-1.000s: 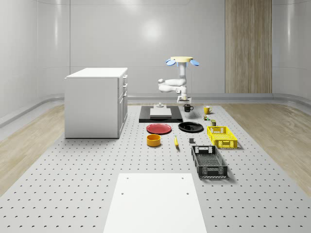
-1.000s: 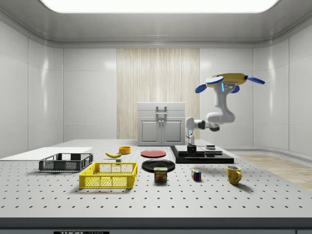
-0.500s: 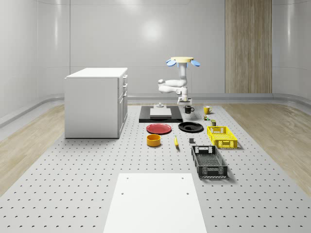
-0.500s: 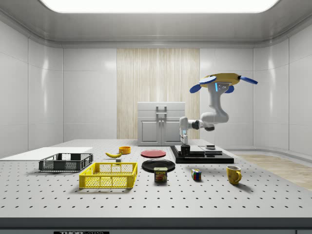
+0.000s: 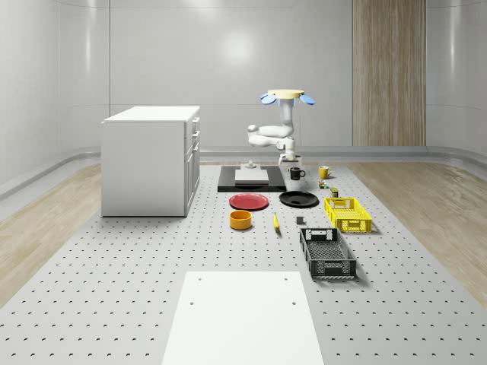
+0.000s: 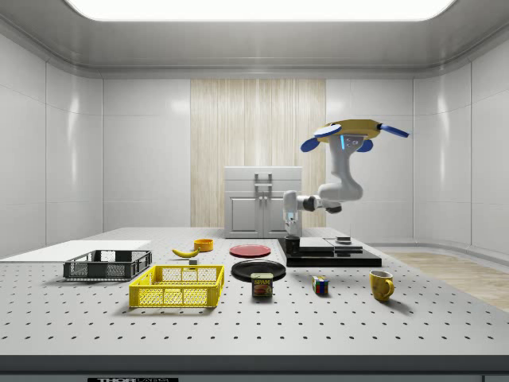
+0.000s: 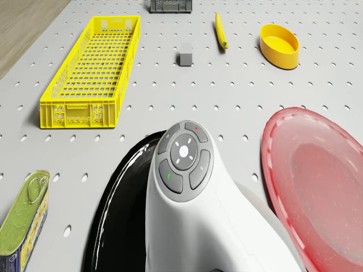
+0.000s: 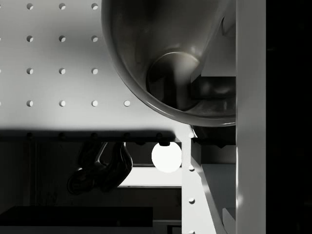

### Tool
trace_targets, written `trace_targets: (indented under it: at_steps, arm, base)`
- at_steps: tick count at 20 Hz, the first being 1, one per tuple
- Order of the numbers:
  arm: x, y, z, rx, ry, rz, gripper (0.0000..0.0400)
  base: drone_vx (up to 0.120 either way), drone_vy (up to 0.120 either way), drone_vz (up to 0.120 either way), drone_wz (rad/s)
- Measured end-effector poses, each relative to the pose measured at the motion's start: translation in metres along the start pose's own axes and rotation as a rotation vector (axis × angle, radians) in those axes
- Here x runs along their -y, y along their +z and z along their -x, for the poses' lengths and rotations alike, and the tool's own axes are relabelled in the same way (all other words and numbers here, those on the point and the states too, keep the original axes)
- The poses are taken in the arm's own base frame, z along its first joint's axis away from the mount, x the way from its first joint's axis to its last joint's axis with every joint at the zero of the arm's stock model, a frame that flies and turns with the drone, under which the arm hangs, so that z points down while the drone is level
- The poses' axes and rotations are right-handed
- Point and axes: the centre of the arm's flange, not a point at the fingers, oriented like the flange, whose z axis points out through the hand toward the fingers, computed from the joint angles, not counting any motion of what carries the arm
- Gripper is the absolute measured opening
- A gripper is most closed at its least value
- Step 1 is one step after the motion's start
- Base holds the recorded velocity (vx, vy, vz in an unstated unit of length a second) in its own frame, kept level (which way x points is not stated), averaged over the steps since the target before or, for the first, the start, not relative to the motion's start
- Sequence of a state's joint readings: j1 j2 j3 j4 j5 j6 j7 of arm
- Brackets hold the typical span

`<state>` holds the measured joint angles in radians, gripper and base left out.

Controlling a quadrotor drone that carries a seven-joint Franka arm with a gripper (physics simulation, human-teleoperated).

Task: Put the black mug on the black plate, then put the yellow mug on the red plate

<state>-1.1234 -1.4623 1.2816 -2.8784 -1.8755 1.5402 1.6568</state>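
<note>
drone (image 5: 285, 95) hovers; hand (image 5: 292, 161) grips glossy black mug (image 5: 294, 172) short of round black plate (image 5: 298, 199).

Bright overhead glow; wrist view perhaps murky

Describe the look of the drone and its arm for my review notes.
The drone has a flat yellow body with blue rotors at its sides. The arm is glossy white with rounded, bulbous joints. In the drone view, one link carries a grey round button pad with small red and green marks.
</note>
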Motion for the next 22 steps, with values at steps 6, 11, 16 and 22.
trace_targets:
  at_steps: [6, 11, 16, 22]
  arm:
    - [0.0000, 0.0000, 0.0000, 0.000, 0.000, 0.000, 0.0110]
    - [0.0000, 0.0000, 0.0000, 0.000, 0.000, 0.000, 0.0110]
    - [0.0000, 0.0000, 0.0000, 0.000, 0.000, 0.000, 0.0110]
    - [0.0000, 0.0000, 0.0000, 0.000, 0.000, 0.000, 0.0110]
  base:
    - [0.120, 0.000, 0.000, 0.000]
    - [0.120, 0.000, 0.000, 0.000]
    - [0.120, -0.008, 0.000, 0.000]
    - [0.120, -0.033, 0.000, 0.000]
